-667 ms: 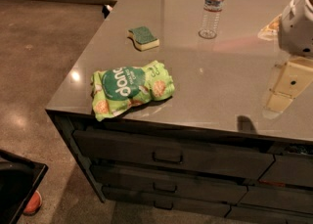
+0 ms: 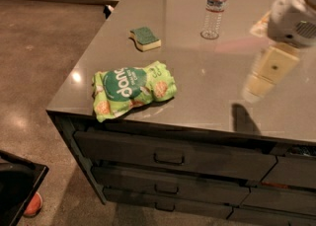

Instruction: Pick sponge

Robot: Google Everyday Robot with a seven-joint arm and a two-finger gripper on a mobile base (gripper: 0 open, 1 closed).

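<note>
Here the end effector (image 2: 266, 74) hangs over the counter (image 2: 197, 96), well apart from the sponge (image 2: 145, 38); it is fully open.

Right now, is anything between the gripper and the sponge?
Nothing visible. The gripper hovers at right; bare countertop runs to the sponge, with the water bottle beyond that line and the snack bag nearer the camera.

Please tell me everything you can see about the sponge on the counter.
The sponge is small and rectangular: dark green scrub top, pale yellow foam body, wavy sides. It lies flat, green side up, on the grey counter, behind the snack bag and left of the water bottle. Only the counter touches it. The tool hangs over the counter, far to its right.
</note>
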